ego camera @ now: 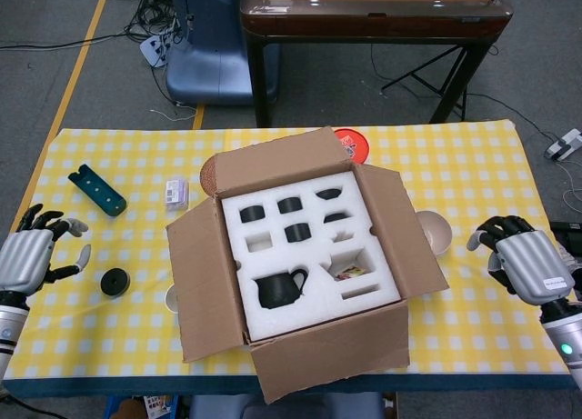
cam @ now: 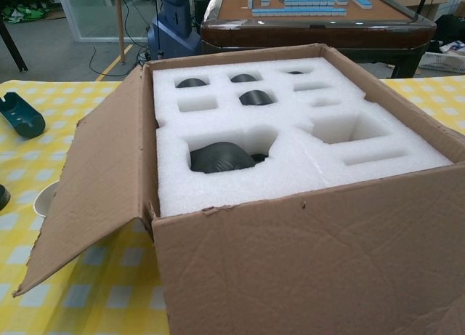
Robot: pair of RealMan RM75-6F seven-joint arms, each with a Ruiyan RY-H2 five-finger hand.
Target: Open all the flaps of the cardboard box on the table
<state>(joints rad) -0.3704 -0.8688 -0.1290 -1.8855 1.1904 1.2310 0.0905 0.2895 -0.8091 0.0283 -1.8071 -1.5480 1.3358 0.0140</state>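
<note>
Both hands, left hand (ego camera: 25, 260) and right hand (ego camera: 527, 264), are held empty with fingers half curled, well apart from the cardboard box (ego camera: 300, 255), which is seen mid-table with all flaps folded outward.

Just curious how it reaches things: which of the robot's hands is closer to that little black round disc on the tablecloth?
Left. The left hand is just beside the black disc; the right hand is across the cardboard box.
</note>
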